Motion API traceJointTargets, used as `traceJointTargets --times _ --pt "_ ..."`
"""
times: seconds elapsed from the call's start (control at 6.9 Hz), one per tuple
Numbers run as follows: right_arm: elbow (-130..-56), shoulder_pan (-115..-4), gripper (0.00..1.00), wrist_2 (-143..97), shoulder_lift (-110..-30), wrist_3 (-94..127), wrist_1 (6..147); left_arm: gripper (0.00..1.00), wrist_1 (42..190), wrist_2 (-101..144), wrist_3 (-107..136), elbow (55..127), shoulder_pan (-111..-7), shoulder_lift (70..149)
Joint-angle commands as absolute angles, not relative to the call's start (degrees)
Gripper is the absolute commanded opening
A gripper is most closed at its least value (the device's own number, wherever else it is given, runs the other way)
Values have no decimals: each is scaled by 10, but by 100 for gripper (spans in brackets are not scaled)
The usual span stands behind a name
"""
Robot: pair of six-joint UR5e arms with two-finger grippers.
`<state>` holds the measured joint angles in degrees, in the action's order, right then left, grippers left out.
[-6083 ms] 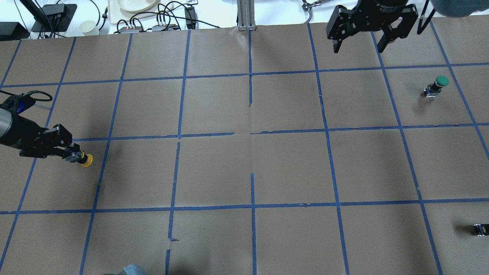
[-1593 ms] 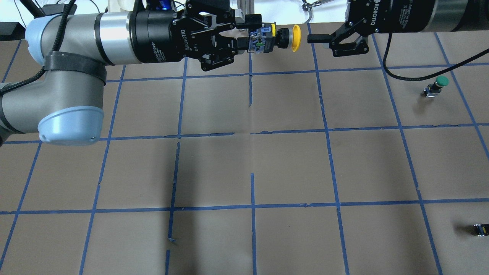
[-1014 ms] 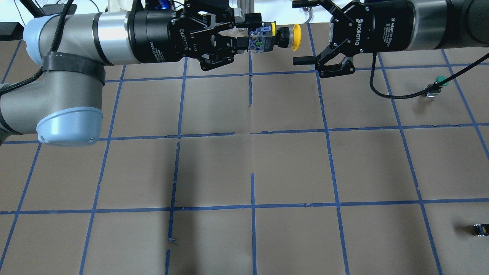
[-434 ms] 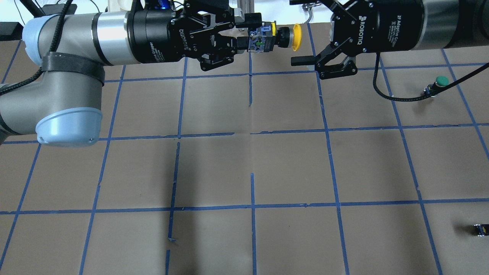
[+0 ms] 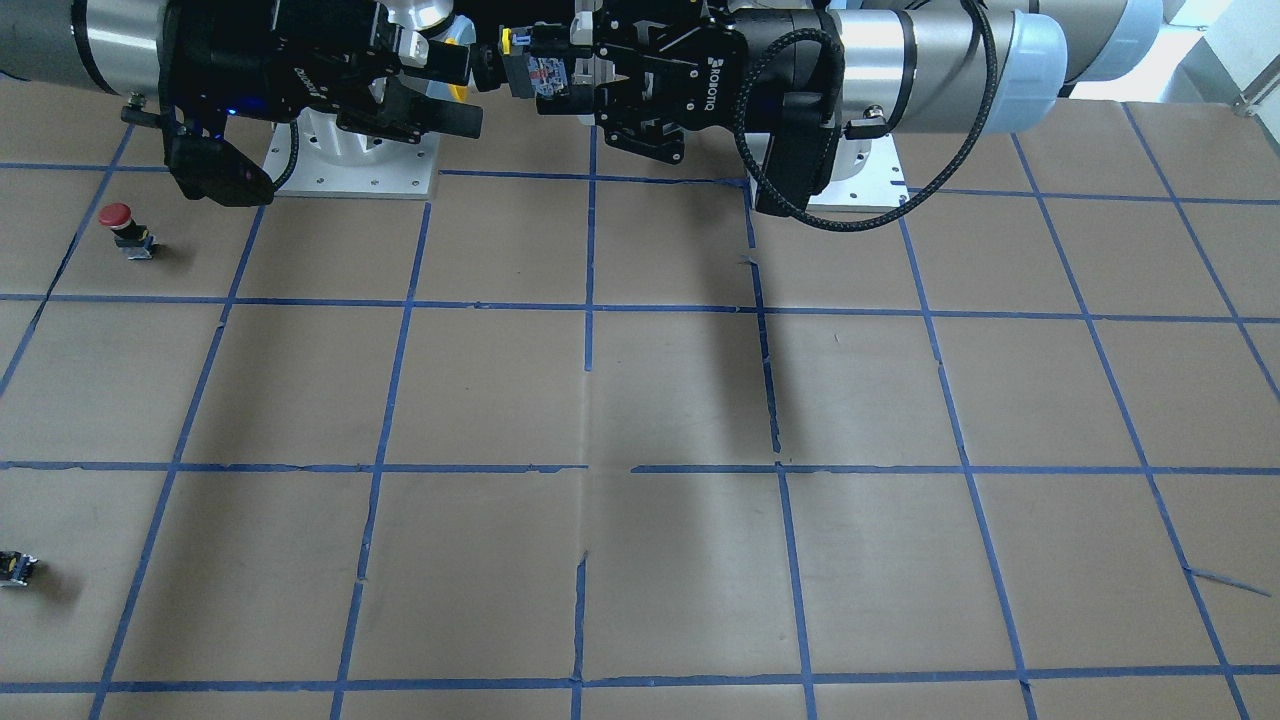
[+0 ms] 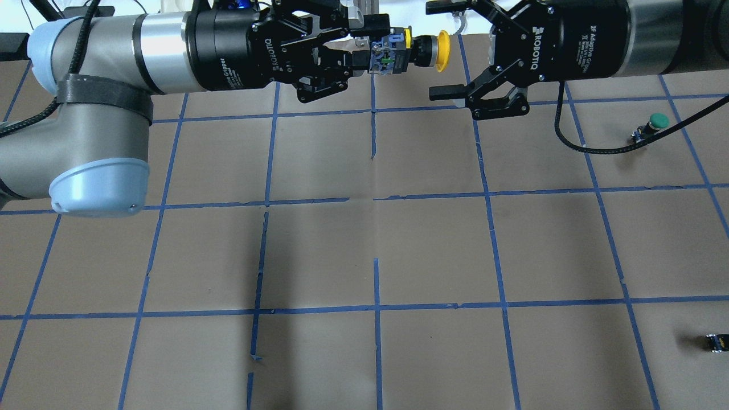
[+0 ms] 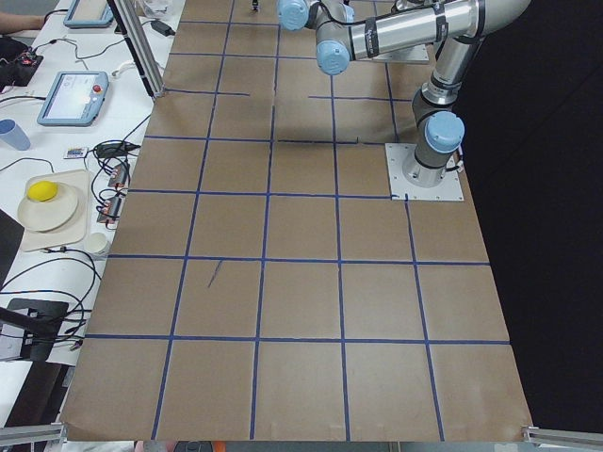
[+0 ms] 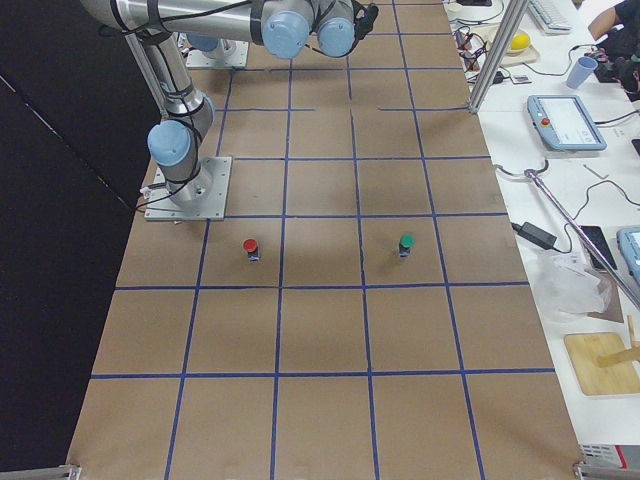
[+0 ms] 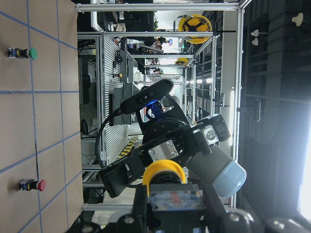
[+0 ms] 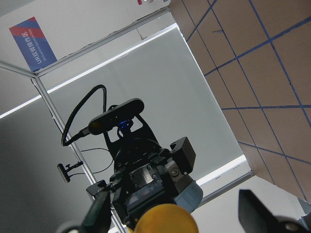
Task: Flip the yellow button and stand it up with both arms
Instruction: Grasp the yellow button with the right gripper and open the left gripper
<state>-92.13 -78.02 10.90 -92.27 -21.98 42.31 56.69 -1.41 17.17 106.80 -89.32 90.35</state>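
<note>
The yellow button (image 6: 441,50) is held level in the air over the table's far middle, its yellow cap pointing at the right arm. My left gripper (image 6: 376,45) is shut on its black-and-grey switch body (image 6: 390,54). My right gripper (image 6: 431,48) is open, with one finger on each side of the cap and not touching it. In the right wrist view the cap (image 10: 165,218) sits low between the spread fingers. In the left wrist view the cap (image 9: 164,172) is just beyond my jaws. In the front view the button (image 5: 530,70) sits between the two grippers.
A green-capped button (image 6: 655,124) stands at the right. A red-capped button (image 5: 125,225) stands near the right arm's base. Brown paper (image 6: 370,250) with blue tape lines covers the table.
My left gripper has lifted the yellow button from the table's left side to the far middle. My right gripper has come in from the right and moved its fingers around the cap.
</note>
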Motion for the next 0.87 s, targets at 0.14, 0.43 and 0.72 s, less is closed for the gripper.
traceJointTargets --times 0.14,0.43,0.72 --pt "-920 -782 86 108 -932 -220 416 2 567 -14 172 1069 -893 907" --pt "-920 -781 74 108 -931 -220 416 2 567 -14 171 1069 -893 907" --pt "-919 -781 55 108 -930 -221 417 2 567 -14 171 1070 -893 907"
